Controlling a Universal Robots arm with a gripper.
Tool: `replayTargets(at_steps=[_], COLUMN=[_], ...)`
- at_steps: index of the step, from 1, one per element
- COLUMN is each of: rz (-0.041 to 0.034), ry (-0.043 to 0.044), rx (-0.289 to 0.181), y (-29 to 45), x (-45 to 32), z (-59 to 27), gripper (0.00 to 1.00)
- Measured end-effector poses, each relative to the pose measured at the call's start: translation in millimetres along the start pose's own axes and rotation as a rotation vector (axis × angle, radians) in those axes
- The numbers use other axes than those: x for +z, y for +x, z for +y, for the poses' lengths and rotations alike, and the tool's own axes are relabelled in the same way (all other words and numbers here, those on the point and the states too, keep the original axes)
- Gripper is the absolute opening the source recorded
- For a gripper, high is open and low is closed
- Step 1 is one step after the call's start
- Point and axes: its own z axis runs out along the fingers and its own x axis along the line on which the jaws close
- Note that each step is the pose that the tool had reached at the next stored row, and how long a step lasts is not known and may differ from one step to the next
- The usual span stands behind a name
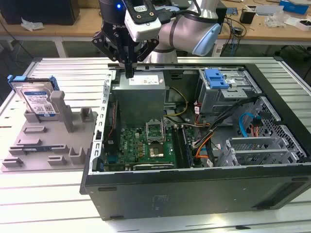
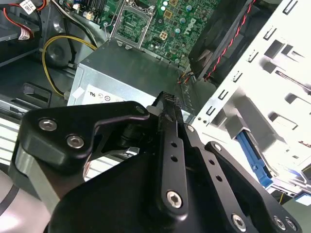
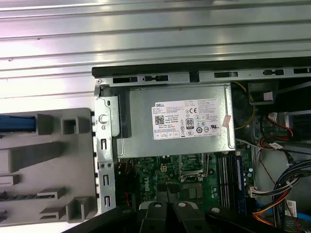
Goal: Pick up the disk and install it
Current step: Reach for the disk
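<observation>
the disk stands on edge in the grey fixture tray on the table, at the exterior view's left. its blue-and-white label faces out and its blue rail shows round its top edge. it lies outside the open computer case and nothing touches it, so it has not been picked up. the tray sits just beside the case wall, and in the first wrist view the tray's posts show next to the case's metal edge. the gripper is well apart from the disk, hanging over the far left corner of the case, right above the silver power supply. in the second wrist view the gripper's fingertips are clenched together with nothing between them, and the power supply lies just below. inside the case, the green motherboard sits beside the power supply. towards the exterior view's right stands a grey metal drive cage with a blue latch, which is probably where the disk belongs. judged from this, the task is barely begun: both the grasp and the install remain to be done.
</observation>
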Motion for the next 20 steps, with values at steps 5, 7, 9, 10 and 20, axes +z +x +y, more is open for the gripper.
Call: replayTargets(at_steps=[5,7,9,10,20], rz=[0.0,-0.0001,0.0,-0.0001,-0.0002], ry=[0.0001,0.0001,0.0002,0.0002,0.0001], rx=[0.0,0.001,0.002,0.003,0.004], y=[0.3,1.4,2.9,4.9,34.0], x=[0.0,0.1,0.2,0.2,0.3], z=[0.2,1.7,3.8,5.6,14.0], gripper=[0.11,0.11,0.11,0.11,0.11])
